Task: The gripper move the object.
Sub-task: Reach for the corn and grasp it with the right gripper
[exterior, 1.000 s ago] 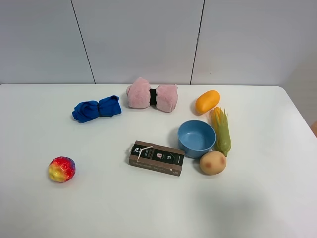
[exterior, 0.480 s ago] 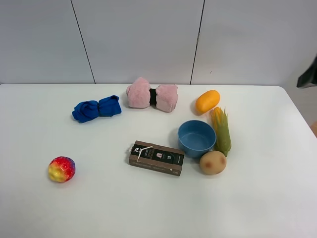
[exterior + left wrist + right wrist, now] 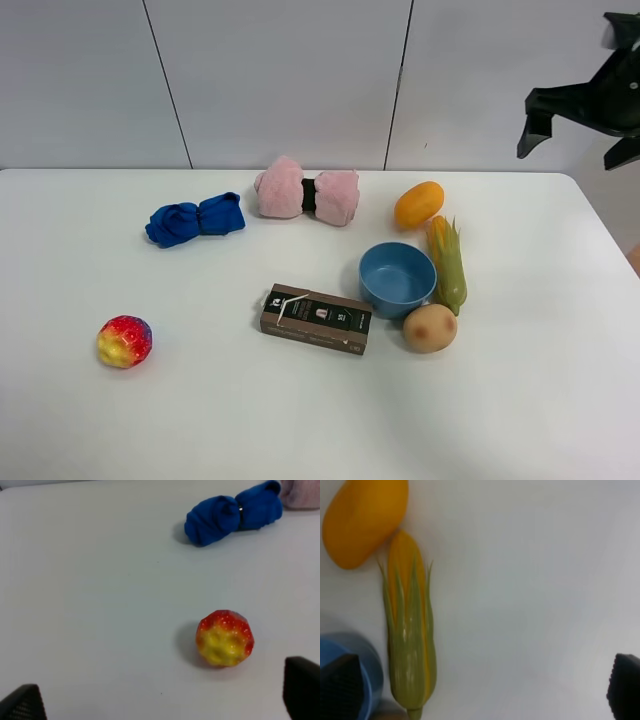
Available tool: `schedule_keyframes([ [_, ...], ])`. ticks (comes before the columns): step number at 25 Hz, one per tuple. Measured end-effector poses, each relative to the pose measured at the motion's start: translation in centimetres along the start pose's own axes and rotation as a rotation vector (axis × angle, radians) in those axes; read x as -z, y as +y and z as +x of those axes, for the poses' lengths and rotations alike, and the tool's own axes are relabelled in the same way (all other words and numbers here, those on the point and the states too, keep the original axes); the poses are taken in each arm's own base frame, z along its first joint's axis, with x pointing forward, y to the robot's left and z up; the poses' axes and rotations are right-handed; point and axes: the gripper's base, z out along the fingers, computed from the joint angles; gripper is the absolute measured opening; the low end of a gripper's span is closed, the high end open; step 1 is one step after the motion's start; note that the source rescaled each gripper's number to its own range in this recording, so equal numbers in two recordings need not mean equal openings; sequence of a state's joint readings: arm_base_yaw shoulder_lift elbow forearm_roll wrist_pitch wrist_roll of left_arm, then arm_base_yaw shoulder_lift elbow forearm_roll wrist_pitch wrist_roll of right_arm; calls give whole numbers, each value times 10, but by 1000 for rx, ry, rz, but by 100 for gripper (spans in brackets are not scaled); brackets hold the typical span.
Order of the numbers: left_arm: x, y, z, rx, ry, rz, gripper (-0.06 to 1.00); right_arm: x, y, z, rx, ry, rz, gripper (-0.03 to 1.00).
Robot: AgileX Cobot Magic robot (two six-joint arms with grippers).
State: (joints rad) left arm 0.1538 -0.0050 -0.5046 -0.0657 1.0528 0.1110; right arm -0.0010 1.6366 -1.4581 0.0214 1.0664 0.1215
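The toy corn cob (image 3: 447, 262) lies on the white table (image 3: 540, 400), yellow kernels pointing to the back, green husk toward the front, right beside the blue bowl (image 3: 397, 278). In the right wrist view the corn (image 3: 410, 630) lies below and to one side of the gripper. My right gripper (image 3: 575, 140) hangs high at the back right, open and empty, well above and to the right of the corn; its open fingertips frame the right wrist view (image 3: 482, 690). My left gripper (image 3: 162, 700) is open and empty; it is out of the exterior view.
An orange mango (image 3: 418, 204) lies just behind the corn and a tan potato (image 3: 430, 327) in front of it. A brown box (image 3: 316, 319), a pink towel roll (image 3: 307, 192), a blue cloth (image 3: 195, 218) and a red-yellow ball (image 3: 124, 341) lie further left.
My right gripper has come into the exterior view from the right edge and moved left and up. The objects on the table have not moved.
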Motion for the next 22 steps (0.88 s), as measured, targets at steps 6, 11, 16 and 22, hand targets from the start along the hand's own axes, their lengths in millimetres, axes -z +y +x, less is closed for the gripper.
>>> schedule_keyframes([
  [6,0,0,0,0,0,0,100,-60,30,-13,56,118,-11,100],
  [11,0,0,0,0,0,0,100,-107,53,-5,67,219,-6,100],
  [16,0,0,0,0,0,0,100,-146,60,3,56,285,8,100],
  [22,0,0,0,0,0,0,100,-175,59,10,40,334,23,100],
])
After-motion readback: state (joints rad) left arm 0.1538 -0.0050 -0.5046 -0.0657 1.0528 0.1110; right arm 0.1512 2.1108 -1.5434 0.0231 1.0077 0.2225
